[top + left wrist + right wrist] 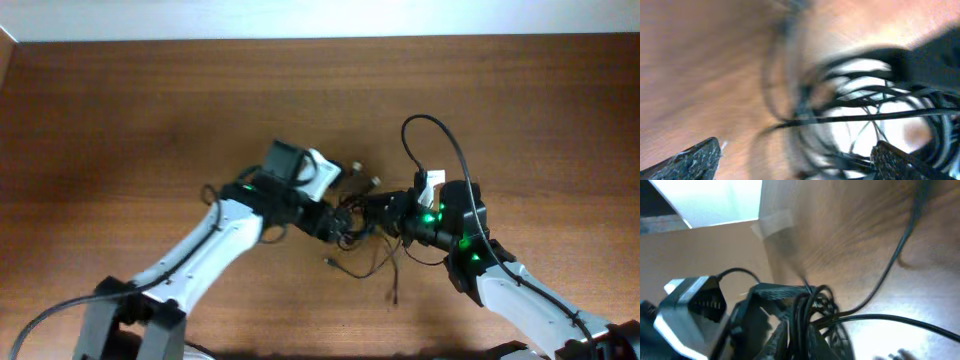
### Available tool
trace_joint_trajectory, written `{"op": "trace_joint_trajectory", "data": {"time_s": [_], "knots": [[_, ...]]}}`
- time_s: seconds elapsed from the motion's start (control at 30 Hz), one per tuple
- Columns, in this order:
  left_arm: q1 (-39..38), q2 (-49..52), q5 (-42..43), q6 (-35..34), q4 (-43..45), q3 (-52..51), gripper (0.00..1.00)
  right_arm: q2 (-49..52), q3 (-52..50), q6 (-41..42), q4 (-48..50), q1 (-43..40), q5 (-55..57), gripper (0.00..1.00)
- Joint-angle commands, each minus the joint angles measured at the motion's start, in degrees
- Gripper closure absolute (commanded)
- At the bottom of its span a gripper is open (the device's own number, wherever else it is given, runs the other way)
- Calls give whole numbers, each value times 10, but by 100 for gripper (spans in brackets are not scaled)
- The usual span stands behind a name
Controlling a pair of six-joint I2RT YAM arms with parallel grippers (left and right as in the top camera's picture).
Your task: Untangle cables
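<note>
Overhead, cables point(352, 232) bunch in a knot; left gripper point(795, 159) gapes wide beside it, right gripper point(792, 342) pinches it narrowly, so left should take one loose strand.

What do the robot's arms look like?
Both the left arm and right arm are white tubes with black joints and little green lights. A thick black cable loops off the right one. The left claw has bumpy black fingers.
</note>
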Motion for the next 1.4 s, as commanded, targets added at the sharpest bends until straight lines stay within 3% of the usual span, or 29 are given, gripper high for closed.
{"op": "trace_joint_trajectory", "data": {"time_s": [0.0, 0.07, 0.13, 0.2, 0.27, 0.33, 0.4, 0.47, 0.57, 0.6, 0.7, 0.93, 0.97, 1.0, 1.07, 1.1, 1.17, 1.23, 1.3, 1.37], "knots": [[98, -59, -8, -59, 7, 16, 1, -8, 14, -101, 3, -3, 9, 86], [170, -83, -8, -151, 17, 16, 1, -8, 14, -164, 12, -3, -45, 94], [208, -86, -2, -206, 16, 16, 1, -8, 14, -232, 27, -3, -108, 96], [227, -86, 73, -204, 14, 16, 1, -8, 14, -282, 72, -3, -184, 96], [223, -86, 160, -126, 14, 16, 1, -8, 14, -292, 137, -3, -235, 95], [212, -86, 282, 14, -10, 16, 1, -8, 14, -292, 194, -3, -249, 96], [196, -86, 329, 106, -52, 16, 1, -8, 14, -291, 196, -3, -242, 95], [179, -86, 325, 160, -90, 16, 1, -8, 14, -288, 195, -3, -242, 95], [174, -86, 325, 161, -101, 15, 4, -8, 14, -287, 195, -3, -228, 95], [174, -86, 325, 161, -101, 14, 8, -8, 14, -287, 195, -4, -226, 95], [173, -86, 299, 161, -101, 1, 33, -8, 14, -254, 196, -4, -210, 95], [145, -85, 300, 161, -87, -29, 35, -8, 14, -129, 276, -4, -198, 95], [135, -85, 299, 161, -81, -29, 46, -8, 14, -113, 288, -4, -197, 95], [123, -85, 299, 161, -73, -29, 66, -8, 14, -101, 297, -4, -196, 95], [105, -85, 287, 161, -59, -29, 96, -8, 14, -96, 303, -4, -195, 95], [100, -85, 267, 160, -57, -29, 100, -8, 14, -96, 303, -4, -193, 95], [99, -85, 221, 145, -58, -29, 100, -8, 14, -99, 300, -10, -190, 95], [108, -85, 107, 75, -64, -29, 100, -8, 14, -139, 269, -35, -184, 96], [125, -85, 42, 38, -73, -29, 100, -8, 14, -165, 192, -61, -158, 96], [146, -85, 33, 12, -69, -29, 100, -8, 14, -174, 81, -81, -99, 96]]}}
